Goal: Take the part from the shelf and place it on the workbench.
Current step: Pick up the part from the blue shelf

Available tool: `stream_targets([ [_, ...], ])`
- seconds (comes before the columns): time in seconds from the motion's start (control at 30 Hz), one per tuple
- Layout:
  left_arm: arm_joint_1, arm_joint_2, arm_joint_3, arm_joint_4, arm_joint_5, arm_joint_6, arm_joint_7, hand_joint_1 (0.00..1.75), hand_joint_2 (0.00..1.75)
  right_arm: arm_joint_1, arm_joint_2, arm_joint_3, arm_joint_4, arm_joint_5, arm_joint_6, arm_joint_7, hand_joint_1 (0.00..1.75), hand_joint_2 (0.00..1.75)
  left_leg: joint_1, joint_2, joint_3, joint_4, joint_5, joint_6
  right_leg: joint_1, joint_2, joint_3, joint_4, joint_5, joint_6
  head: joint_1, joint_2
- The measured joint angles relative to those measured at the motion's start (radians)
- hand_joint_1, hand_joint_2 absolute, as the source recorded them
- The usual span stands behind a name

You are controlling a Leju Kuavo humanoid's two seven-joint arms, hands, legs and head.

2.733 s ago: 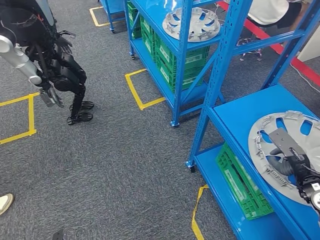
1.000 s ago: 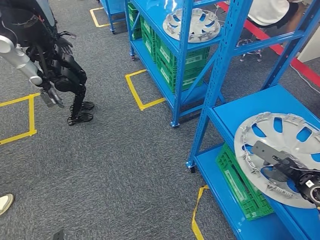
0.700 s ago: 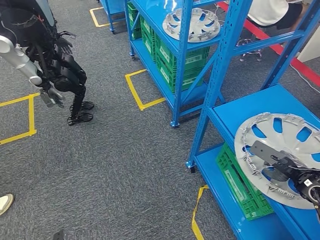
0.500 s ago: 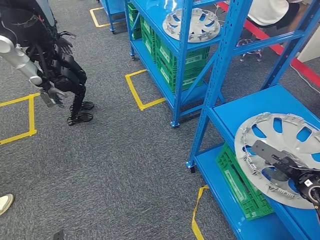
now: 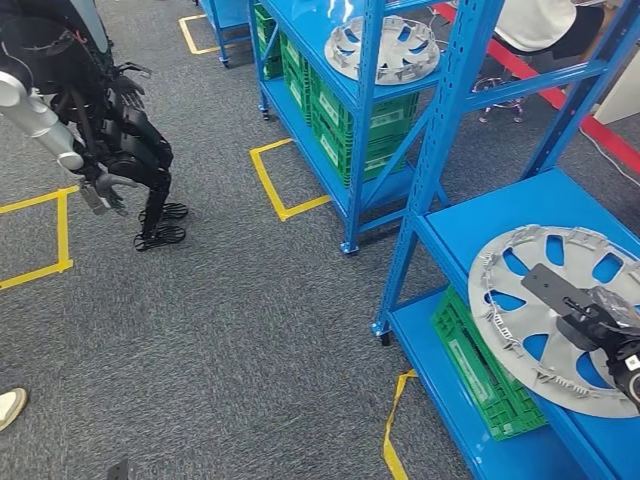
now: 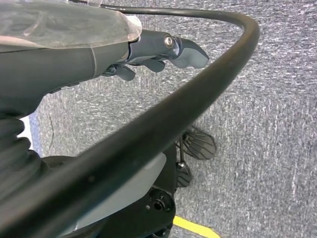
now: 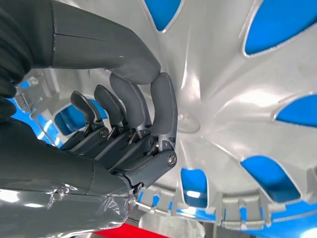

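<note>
Right robot hand curled, over the silver wheel cover on the blue shelf — grasping, lifting and carrying to the worktop remain.

The head view looks down from high over the shelf and floor. Both wrist views sit close behind their hands; the right one shares the hubcap with the head view.

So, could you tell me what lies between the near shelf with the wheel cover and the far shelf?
In the head view, bare grey carpet separates the near shelf from the far shelf; a yellow tape square lies beside the far one.
</note>
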Motion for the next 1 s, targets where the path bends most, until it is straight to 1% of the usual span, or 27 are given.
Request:
stream_targets([
  [0.17, 0.0, 0.0, 0.0, 0.0, 0.0, 0.0, 0.0, 0.0, 1.75, 0.004, 0.008, -0.015, -0.026, 0.001, 0.0, 0.0, 1.48, 1.75, 0.0, 0.0, 0.0, 0.0, 0.0, 0.0, 0.0, 0.0, 0.0, 0.0, 0.0, 0.0, 0.0, 0.0],
  [0.37, 0.0, -0.001, 0.0, 0.0, 0.002, 0.0, 0.0, 0.0, 1.75, 0.005, 0.014, -0.022, -0.044, -0.005, -0.002, 0.0, 1.4, 1.75, 0.0, 0.0, 0.0, 0.0, 0.0, 0.0, 0.0, 0.0, 0.0, 0.0, 0.0, 0.0, 0.001, 0.0],
  [0.6, 0.0, -0.002, 0.0, 0.0, 0.003, 0.006, 0.0, 0.0, 1.75, 0.01, 0.018, -0.018, -0.091, -0.028, -0.003, 0.0, 1.4, 1.75, 0.0, 0.0, 0.0, 0.0, 0.0, 0.0, 0.0, 0.0, 0.0, 0.0, 0.0, 0.0, 0.0, 0.0],
  [0.67, 0.0, -0.002, 0.0, 0.0, 0.002, 0.006, 0.0, 0.0, 1.75, 0.018, 0.022, -0.013, -0.114, -0.037, -0.002, 0.0, 1.35, 1.75, 0.0, 0.0, 0.0, 0.0, 0.0, 0.0, 0.0, 0.0, 0.0, 0.0, 0.0, 0.0, 0.0, 0.0],
  [0.7, 0.0, -0.002, 0.0, 0.0, 0.002, 0.006, 0.0, 0.0, 1.75, 0.022, 0.025, -0.009, -0.125, -0.046, -0.002, 0.0, 1.27, 1.75, 0.0, 0.0, 0.0, 0.0, 0.0, 0.0, 0.0, 0.0, 0.0, 0.0, 0.0, 0.0, 0.0, 0.0],
  [0.83, 0.0, -0.003, 0.0, 0.0, 0.004, 0.007, 0.0, 0.0, 1.75, 0.03, 0.036, 0.025, -0.163, -0.076, -0.009, -0.001, 0.33, 1.75, 0.0, 0.0, 0.0, 0.0, 0.0, 0.0, 0.0, 0.0, 0.0, 0.0, 0.0, 0.0, 0.0, 0.0],
  [0.87, 0.0, -0.003, 0.0, 0.0, 0.005, 0.007, 0.0, 0.0, 1.75, 0.03, 0.04, 0.037, -0.169, -0.082, -0.014, -0.001, 0.21, 1.75, 0.0, 0.0, 0.0, 0.0, 0.0, 0.0, 0.0, 0.0, 0.0, 0.0, 0.0, 0.0, 0.0, 0.0],
  [0.93, 0.0, -0.003, 0.0, 0.0, 0.008, 0.008, 0.0, 0.0, 1.75, 0.029, 0.047, 0.063, -0.179, -0.09, -0.025, -0.002, 0.07, 1.75, 0.0, 0.0, 0.0, 0.0, 0.0, 0.0, 0.0, 0.0, 0.0, 0.0, 0.0, 0.0, -0.001, 0.0],
  [1.0, -0.001, -0.003, 0.0, 0.0, 0.009, 0.008, 0.0, 0.0, 1.75, 0.027, 0.053, 0.085, -0.186, -0.092, -0.03, -0.002, 0.03, 1.75, 0.0, 0.0, 0.0, 0.0, 0.0, 0.0, 0.0, 0.0, 0.0, 0.0, 0.0, 0.0, 0.0, 0.0],
])
